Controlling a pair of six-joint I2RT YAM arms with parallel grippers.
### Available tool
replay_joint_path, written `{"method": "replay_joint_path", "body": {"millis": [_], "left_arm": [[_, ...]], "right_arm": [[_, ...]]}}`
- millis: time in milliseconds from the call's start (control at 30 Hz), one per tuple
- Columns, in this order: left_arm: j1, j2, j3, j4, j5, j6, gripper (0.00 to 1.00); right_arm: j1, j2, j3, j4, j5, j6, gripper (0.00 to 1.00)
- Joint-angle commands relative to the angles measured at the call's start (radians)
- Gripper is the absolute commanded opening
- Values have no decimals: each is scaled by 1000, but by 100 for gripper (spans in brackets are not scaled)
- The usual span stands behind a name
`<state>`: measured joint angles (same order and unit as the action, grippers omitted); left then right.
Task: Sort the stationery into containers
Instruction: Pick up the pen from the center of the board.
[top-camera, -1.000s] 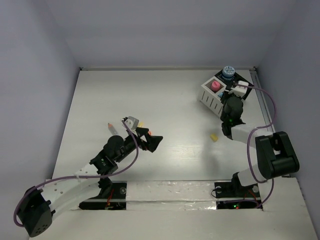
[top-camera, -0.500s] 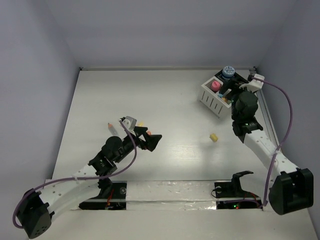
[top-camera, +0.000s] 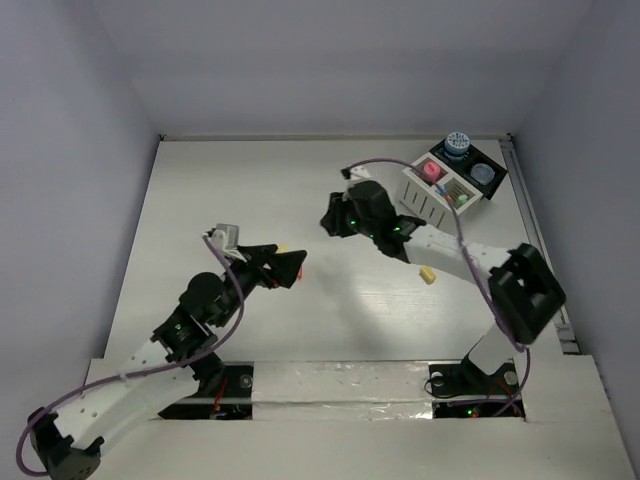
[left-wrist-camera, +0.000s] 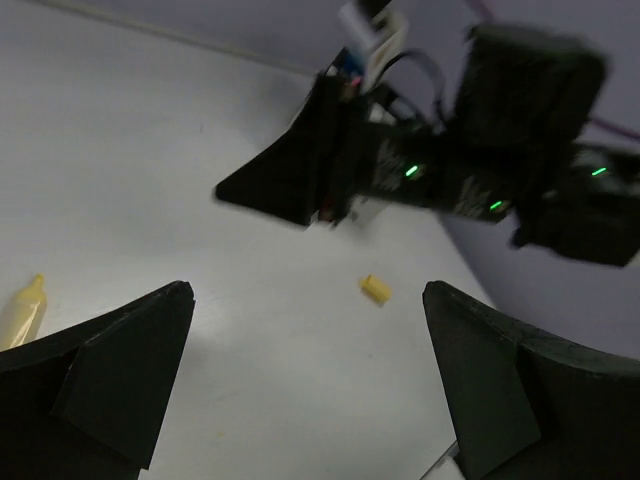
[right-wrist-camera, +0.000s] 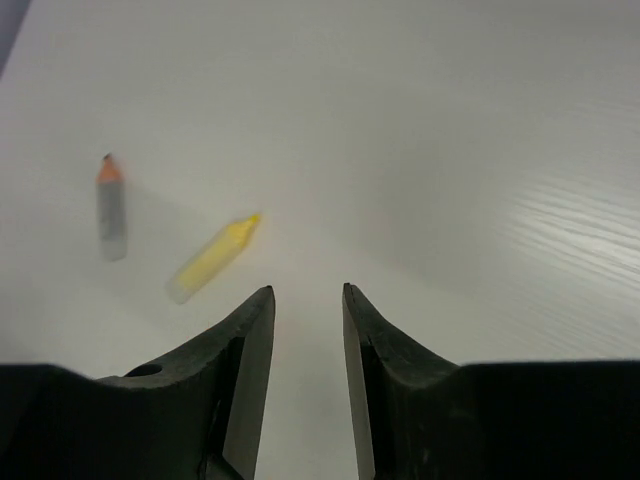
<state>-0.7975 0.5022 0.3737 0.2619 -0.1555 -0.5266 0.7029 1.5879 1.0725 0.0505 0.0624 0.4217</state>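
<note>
Left pincer (top-camera: 288, 266) spread wide, holding nothing, high over the desk (top-camera: 200, 190) left of centre. Yellow stick (left-wrist-camera: 22, 311) lies beneath it. Right pincer (right-wrist-camera: 306, 292) near desk centre, narrowly parted, nothing between. Yellow stick and orange-tipped grey stick (right-wrist-camera: 110, 207) lie beyond it. Small yellow piece (top-camera: 428, 274) right of centre. White slatted box (top-camera: 422, 203) far right, pink-capped bottle (top-camera: 432, 171) inside.

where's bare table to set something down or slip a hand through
Far left corner of the table, behind the left pincer, is bare; so is the near strip between the left arm and the yellow bit. Crowded: the middle, where the right pincer faces it, and the box corner.
</note>
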Motion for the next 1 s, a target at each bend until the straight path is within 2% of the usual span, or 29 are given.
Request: {"method": "replay_joint_path", "body": {"millis": [0, 100, 233, 333, 400, 667, 967], "left_arm": [[-3, -88, 119, -75, -62, -50, 99], [-3, -120, 191, -174, -100, -33, 99], [-3, -108, 330, -396, -210, 13, 99], [-3, -117, 360, -441, -216, 19, 99], [-3, -128, 370, -454, -231, 27, 99], [-3, -154, 352, -464, -210, 45, 99], [-3, -171, 347, -458, -197, 54, 99]], "right_arm": [[82, 131, 139, -17, -93, 14, 42], [154, 268, 279, -70, -72, 6, 47], [225, 436, 476, -210, -16, 9, 55], [241, 499, 547, -254, 0, 11, 56], [262, 538, 613, -308, 40, 15, 57], [282, 636, 704, -399, 146, 43, 59], [303, 748, 819, -452, 162, 51, 61]]}}
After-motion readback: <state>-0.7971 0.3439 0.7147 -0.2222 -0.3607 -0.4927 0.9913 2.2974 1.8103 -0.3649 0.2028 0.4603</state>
